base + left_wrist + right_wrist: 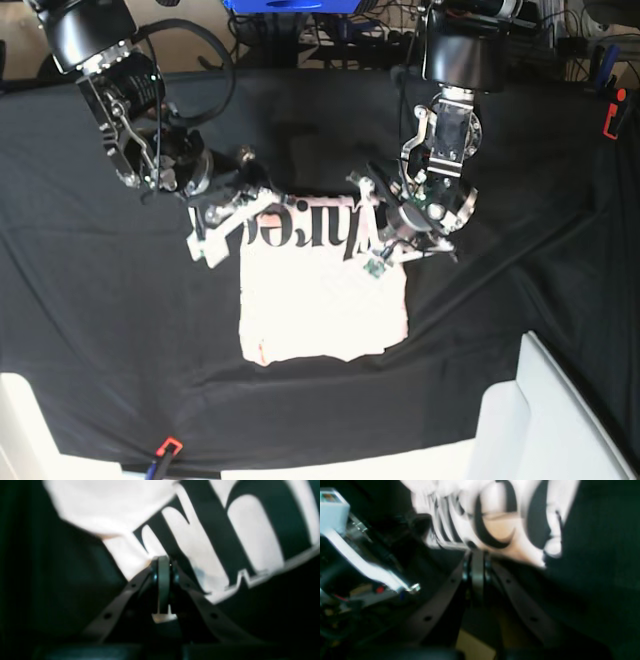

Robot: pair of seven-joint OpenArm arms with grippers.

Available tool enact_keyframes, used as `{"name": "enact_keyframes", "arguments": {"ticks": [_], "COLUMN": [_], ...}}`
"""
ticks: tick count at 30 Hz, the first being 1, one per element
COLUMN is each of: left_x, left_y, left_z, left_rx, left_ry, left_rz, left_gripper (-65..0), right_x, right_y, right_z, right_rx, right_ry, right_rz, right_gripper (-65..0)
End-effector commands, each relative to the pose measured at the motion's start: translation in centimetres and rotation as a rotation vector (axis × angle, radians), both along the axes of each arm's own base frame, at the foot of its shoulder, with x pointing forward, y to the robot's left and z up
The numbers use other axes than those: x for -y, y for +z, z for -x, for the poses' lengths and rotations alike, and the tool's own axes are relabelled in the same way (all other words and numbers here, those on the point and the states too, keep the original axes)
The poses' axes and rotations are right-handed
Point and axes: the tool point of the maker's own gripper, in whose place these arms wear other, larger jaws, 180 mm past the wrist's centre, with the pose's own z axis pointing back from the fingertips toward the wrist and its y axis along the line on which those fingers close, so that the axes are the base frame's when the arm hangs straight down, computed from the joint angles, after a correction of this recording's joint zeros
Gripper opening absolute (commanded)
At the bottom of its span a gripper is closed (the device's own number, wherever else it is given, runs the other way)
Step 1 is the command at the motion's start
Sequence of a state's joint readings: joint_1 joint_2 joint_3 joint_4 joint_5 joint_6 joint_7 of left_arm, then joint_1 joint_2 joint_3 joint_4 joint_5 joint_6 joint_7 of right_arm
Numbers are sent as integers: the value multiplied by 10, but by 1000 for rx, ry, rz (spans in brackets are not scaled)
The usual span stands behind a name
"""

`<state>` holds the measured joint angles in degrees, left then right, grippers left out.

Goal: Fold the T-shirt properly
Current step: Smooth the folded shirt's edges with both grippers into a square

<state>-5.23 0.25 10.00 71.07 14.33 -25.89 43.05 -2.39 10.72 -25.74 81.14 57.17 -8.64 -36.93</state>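
Note:
The pale pink T-shirt [322, 295] lies folded into a rough square in the middle of the black table cloth [520, 200]. Its far edge is raised, so the black lettering [305, 222] shows upside down along it. My left gripper [368, 225] is at that edge's right end, and in the left wrist view the left gripper [163, 560] is shut on the T-shirt [200, 542] beside the letters. My right gripper [250, 208] is at the left end. In the blurred right wrist view the right gripper [477, 554] is shut on the hem of the T-shirt [500, 530].
White panels stand at the near right [560, 420] and near left [20, 420] corners. A red clip [612, 115] holds the cloth at the right edge and an orange one [166, 448] at the front. Cables and a blue object [290, 5] lie behind the table.

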Motion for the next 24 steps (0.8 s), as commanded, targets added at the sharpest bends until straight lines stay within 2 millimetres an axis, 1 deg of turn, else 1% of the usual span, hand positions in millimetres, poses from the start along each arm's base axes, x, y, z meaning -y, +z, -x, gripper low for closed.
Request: {"name": "enact_keyframes", "arguments": {"ticks": [1, 4, 6, 7, 12, 14, 15, 16, 18, 20, 21, 22, 24], "left_x": [-1, 2, -3, -4, -4, -4, -7, -13, -16, -16, -16, -19, -29], "left_y": [0, -9, -12, -11, 5, 17, 23, 31, 50, 71, 82, 91, 98], "left_z": [-6, -4, -2, -2, -9, -13, -12, -13, -17, -20, -22, -21, -17], "left_rx": [9, 16, 7, 8, 64, 102, 109, 118, 162, 223, 256, 281, 300], "left_ry": [2, -5, -1, 0, -2, -5, -2, 3, 7, 4, 2, -2, -11], "left_rz": [5, 35, 28, 28, 29, 25, 12, -9, -28, -29, -30, -44, -70], "left_gripper": [-650, -650, -650, -650, -650, -650, -650, -650, -650, -650, -650, -650, -650], "right_x": [-2, -1, 0, 0, -2, -5, -7, -11, -8, -5, -2, 0, 5], "right_y": [11, 2, -5, -6, -1, 8, 13, 24, 42, 54, 58, 63, 67], "right_z": [-13, -8, -3, -3, -4, -6, -4, -5, -9, -13, -12, -11, -10], "right_rx": [61, 68, 51, 51, 62, 84, 95, 122, 164, 178, 178, 183, 195], "right_ry": [-3, 19, 20, 20, 21, 25, 31, 37, 37, 13, 1, -9, -11], "right_rz": [-28, -36, -32, -33, -42, -52, -61, -73, -72, -62, -54, -50, -37], "right_gripper": [-650, -650, -650, -650, -650, -650, -650, -650, -650, -650, -650, -650, -650]}}
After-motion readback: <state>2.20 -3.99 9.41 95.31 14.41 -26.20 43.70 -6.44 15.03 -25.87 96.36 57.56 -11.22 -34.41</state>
